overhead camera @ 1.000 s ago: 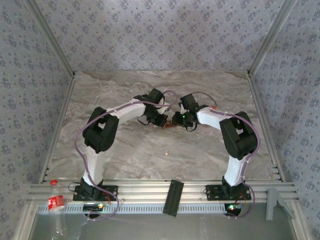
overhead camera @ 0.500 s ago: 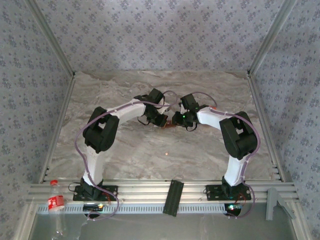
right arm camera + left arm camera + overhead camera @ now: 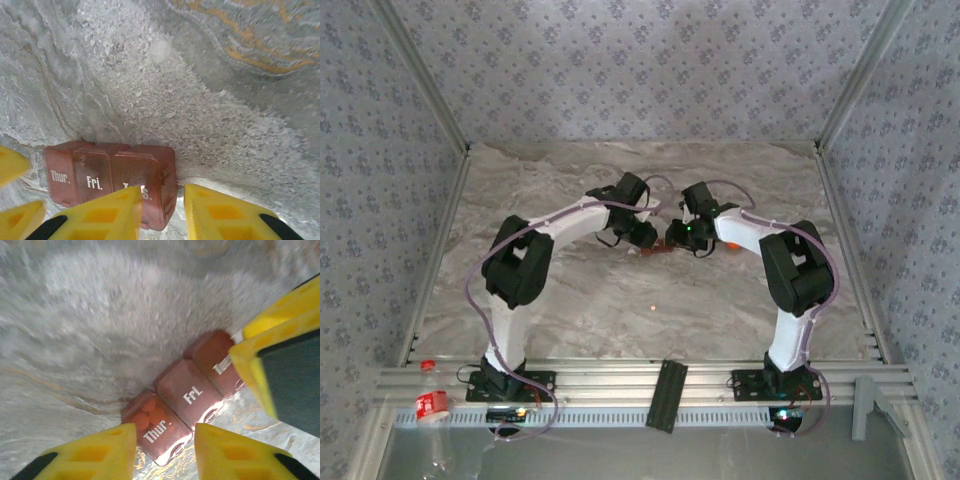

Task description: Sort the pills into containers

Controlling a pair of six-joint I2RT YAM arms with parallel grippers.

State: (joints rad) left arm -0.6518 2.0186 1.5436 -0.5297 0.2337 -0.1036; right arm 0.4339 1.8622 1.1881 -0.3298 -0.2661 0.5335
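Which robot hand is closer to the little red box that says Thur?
Left. The left gripper has a finger on each side of the Thur box, at that end of the strip. The right gripper is at the other end, by the third box.

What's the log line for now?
left gripper: open, Thur end | right gripper: open, opposite end | containers: lying between them

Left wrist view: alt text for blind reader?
A reddish-brown three-compartment organiser, lids reading Thur and Fri, third label part hidden, lies on the marbled table. Yellow fingers of the left gripper frame the Thur end; another finger overlaps the far end.
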